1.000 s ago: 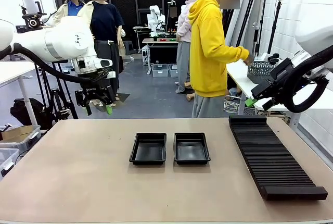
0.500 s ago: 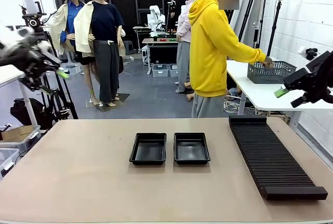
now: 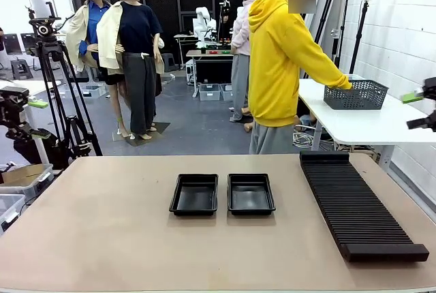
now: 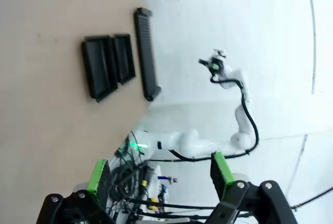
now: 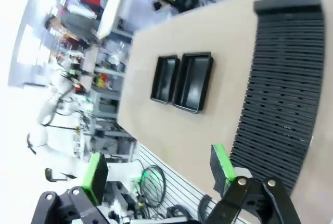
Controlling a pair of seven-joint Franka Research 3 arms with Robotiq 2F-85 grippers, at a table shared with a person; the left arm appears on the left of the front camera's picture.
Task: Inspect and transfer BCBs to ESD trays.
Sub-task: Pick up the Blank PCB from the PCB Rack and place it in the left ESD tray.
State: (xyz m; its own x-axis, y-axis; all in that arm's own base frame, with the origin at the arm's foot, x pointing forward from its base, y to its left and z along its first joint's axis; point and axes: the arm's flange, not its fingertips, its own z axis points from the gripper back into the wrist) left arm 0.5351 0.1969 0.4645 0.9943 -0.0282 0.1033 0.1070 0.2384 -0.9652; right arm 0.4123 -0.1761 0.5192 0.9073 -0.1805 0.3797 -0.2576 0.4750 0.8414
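Two black ESD trays (image 3: 194, 194) (image 3: 251, 193) lie side by side and empty at the middle of the table. The BCBs are out of view. My left gripper (image 3: 27, 105) hangs high off the table's left edge, and my right gripper (image 3: 417, 109) is high at the far right edge. In the left wrist view my left gripper (image 4: 160, 174) is open with nothing between its green pads (image 4: 99, 174), and the trays (image 4: 99, 67) lie far off. My right gripper (image 5: 158, 169) is open and empty too, looking down on the trays (image 5: 193, 81).
A long black ribbed rack (image 3: 357, 204) lies on the table's right side. A person in a yellow hoodie (image 3: 279, 61) stands behind the far edge, one hand on a grey wire basket (image 3: 355, 94) on a white side table. A tripod (image 3: 58, 95) stands at the left.
Both arms have swung outward and away from the table, the left to the left edge, the right to the right edge. The person's hand has reached the wire basket.
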